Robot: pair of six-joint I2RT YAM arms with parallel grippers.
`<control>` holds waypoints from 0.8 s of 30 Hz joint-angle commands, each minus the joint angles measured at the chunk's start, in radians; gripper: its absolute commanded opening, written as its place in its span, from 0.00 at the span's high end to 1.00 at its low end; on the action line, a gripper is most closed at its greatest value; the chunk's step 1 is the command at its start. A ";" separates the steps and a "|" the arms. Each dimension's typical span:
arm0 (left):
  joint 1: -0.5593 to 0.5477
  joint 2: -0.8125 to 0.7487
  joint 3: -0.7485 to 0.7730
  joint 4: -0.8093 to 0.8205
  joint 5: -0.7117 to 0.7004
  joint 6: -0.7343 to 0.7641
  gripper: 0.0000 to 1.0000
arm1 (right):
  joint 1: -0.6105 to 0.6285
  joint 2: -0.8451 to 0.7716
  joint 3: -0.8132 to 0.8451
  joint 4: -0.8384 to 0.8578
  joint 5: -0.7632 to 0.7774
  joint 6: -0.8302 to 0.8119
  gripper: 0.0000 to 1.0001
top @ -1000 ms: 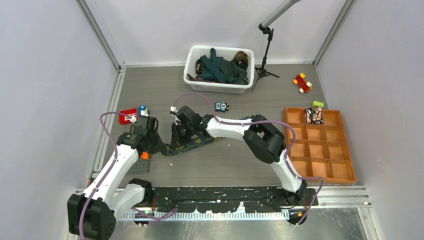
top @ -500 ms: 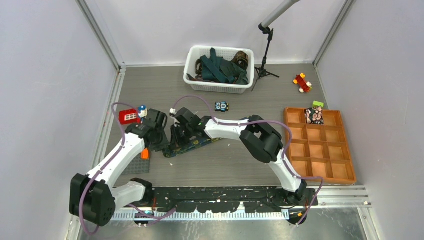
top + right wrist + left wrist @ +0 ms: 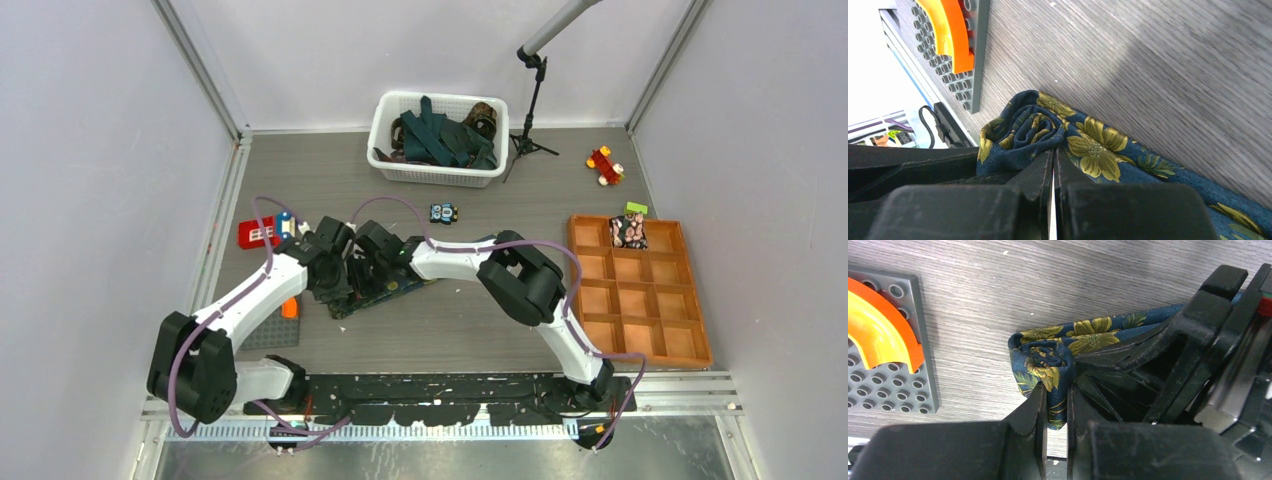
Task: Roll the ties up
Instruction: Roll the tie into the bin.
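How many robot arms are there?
2. The left arm reaches in from the near left and the right arm from the near right. The left hand and right hand meet at the flower tie. None seem hidden.

from above, the rolled end of the flowered tie [image 3: 400, 290] is buried under the left gripper [image 3: 1055, 400] and right gripper [image 3: 1053, 155]. on the right wrist feed its tail runs off the bottom edge; whether those tips pinch cloth i can't tell. the grey baseplate [image 3: 883, 385] is cropped.
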 commanded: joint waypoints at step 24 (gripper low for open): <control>-0.031 0.064 0.007 0.137 0.047 -0.039 0.70 | -0.088 -0.254 -0.061 -0.142 0.161 -0.099 0.71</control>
